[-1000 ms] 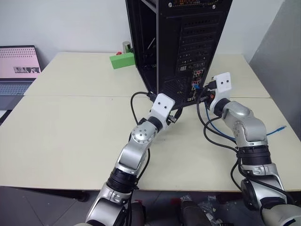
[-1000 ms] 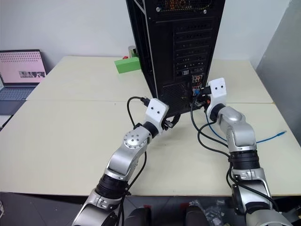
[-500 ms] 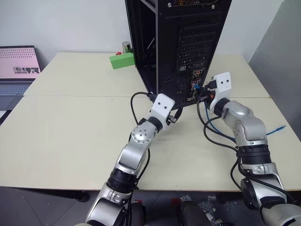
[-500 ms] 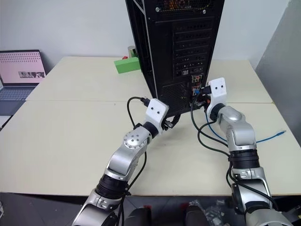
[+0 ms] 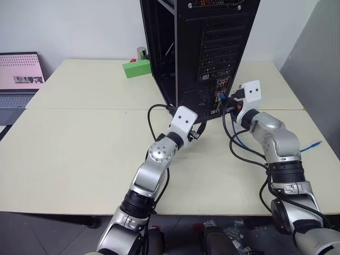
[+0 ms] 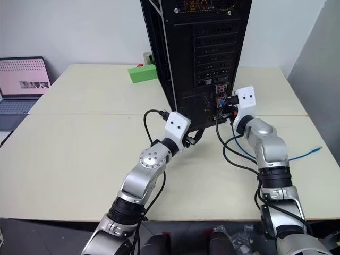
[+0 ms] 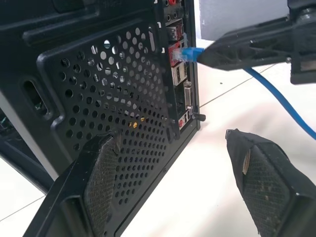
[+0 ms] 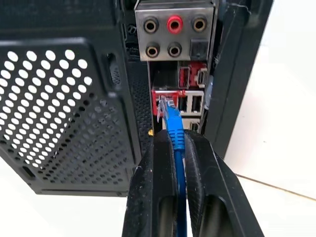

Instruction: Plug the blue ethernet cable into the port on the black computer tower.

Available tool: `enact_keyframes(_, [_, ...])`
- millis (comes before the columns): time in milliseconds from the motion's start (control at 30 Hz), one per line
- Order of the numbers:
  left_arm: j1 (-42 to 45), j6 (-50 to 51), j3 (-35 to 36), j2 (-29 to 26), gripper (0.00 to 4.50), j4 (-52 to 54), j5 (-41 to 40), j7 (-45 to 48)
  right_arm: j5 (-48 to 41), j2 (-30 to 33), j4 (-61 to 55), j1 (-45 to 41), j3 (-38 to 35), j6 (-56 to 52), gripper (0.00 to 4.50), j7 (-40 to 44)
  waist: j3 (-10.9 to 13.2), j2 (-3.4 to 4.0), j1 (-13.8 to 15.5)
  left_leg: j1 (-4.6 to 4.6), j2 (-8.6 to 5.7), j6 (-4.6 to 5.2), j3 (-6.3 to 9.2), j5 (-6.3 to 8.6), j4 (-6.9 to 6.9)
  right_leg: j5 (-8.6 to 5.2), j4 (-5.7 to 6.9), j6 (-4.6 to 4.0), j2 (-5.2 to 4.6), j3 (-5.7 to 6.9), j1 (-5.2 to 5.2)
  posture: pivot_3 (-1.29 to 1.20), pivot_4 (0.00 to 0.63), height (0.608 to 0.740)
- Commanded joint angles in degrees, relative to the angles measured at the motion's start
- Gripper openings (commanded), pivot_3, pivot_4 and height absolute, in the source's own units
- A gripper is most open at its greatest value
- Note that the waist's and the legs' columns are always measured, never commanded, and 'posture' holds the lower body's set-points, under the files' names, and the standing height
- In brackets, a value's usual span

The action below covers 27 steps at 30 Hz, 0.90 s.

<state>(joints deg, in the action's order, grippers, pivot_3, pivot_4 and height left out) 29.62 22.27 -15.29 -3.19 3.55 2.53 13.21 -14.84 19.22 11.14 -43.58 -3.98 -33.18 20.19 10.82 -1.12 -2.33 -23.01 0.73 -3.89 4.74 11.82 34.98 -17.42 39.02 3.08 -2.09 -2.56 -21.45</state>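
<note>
The black computer tower (image 5: 207, 48) stands upright at the middle back of the table, its rear panel facing me. My right gripper (image 8: 177, 134) is shut on the blue ethernet cable (image 8: 174, 123) just behind its plug. The plug's tip sits at the mouth of the red-rimmed port (image 8: 162, 101), below the audio jacks. I cannot tell how deep it is. The rest of the cable (image 5: 308, 146) trails over the table to the right. My left gripper (image 7: 177, 143) is open and empty, low beside the tower's mesh grille (image 7: 113, 94), with the right fingers (image 7: 247, 47) in its view.
A green block (image 5: 137, 68) and a small metal can (image 5: 142, 52) stand behind the tower on the left. An open laptop (image 5: 18, 74) sits off the far left edge. Black robot cables (image 5: 236, 151) loop on the cream table (image 5: 79, 138) by my right arm.
</note>
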Motion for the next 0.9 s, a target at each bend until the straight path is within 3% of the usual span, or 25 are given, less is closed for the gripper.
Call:
enact_keyframes(33, [0.1, -0.7, 0.0, 0.1, 3.60, 1.4, 0.4, 0.4, -0.9, 0.2, -1.1, -2.3, -1.6, -0.2, 0.00, 0.2, 0.0, 0.00, 0.0, 0.00, 0.00, 0.00, -0.01, 0.00, 0.00, 0.00, 0.00, 0.00, 0.00, -0.01, 0.00, 0.00, 0.150, 0.740])
enact_keyframes(900, [0.5, -0.9, -0.4, 0.8, 3.60, 1.1, 0.5, 0.5, -2.2, -4.7, -3.1, -7.7, -2.9, -6.9, 0.00, -3.8, 0.0, 0.00, -1.1, 0.02, 0.03, 0.00, -0.03, 0.00, -0.01, 0.00, 0.06, 0.00, 0.03, -0.05, -0.07, 0.00, 0.150, 0.740])
